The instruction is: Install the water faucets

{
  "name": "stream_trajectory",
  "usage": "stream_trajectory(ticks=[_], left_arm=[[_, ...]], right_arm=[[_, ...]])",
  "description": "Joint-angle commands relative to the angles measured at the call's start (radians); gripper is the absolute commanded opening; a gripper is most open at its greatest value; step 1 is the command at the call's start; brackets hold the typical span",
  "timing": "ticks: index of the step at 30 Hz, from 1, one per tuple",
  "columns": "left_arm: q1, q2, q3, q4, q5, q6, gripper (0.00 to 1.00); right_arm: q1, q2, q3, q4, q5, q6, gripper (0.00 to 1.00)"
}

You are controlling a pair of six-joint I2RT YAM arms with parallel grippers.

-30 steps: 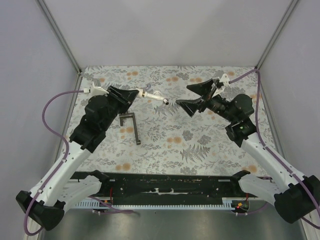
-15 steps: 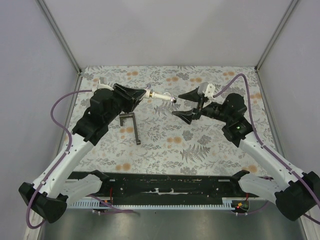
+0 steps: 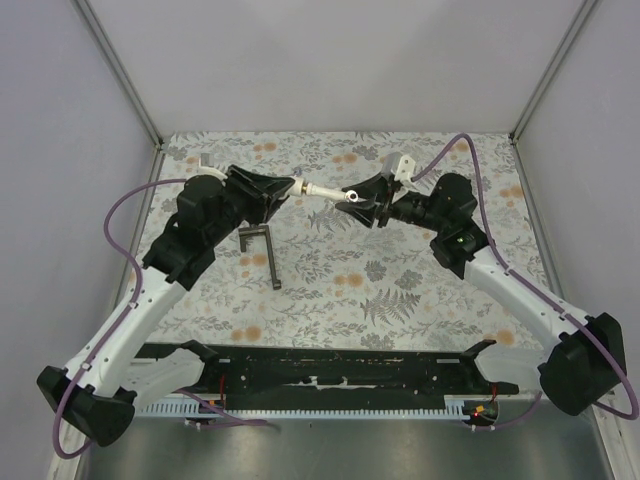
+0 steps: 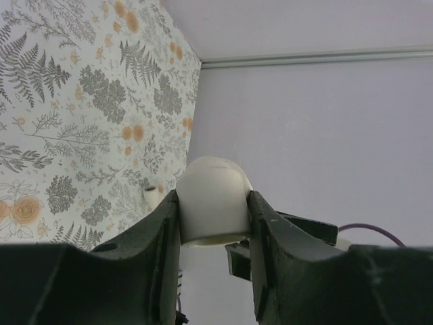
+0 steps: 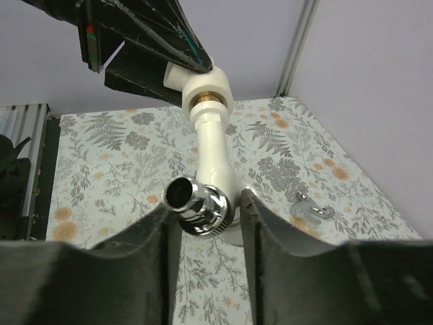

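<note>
I see my left gripper (image 4: 214, 203) clamped on the white end of the faucet (image 5: 210, 145), my right gripper (image 5: 206, 206) pinching its chrome tip.

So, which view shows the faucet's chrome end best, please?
The right wrist view: the chrome end is close and sharp, at the right hand. The top view shows a tiny glint; the left wrist view shows the faucet only from its white elbow.

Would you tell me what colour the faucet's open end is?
The faucet's open end is shiny silver; right wrist view shows it best.
</note>
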Motion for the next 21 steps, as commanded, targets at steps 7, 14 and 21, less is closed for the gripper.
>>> stream_trajectory(ticks=[7, 14, 21], left_arm=[[-0.001, -0.051, -0.075, 0.365, 0.077, 0.054, 0.02], [-0.001, -0.134, -0.248, 0.67, 0.04, 0.278, 0.02], [0.0, -0.158, -0.367, 0.968, 0.163, 0.45, 0.02]], right_arm=[[0.007, 0.073, 0.022, 0.243, -0.055, 0.427, 0.0], [0.004, 0.153, -0.023, 0.41, 0.061, 0.969, 0.0], [0.007, 0.22, -0.06, 0.481, 0.162, 1.287, 0.0]])
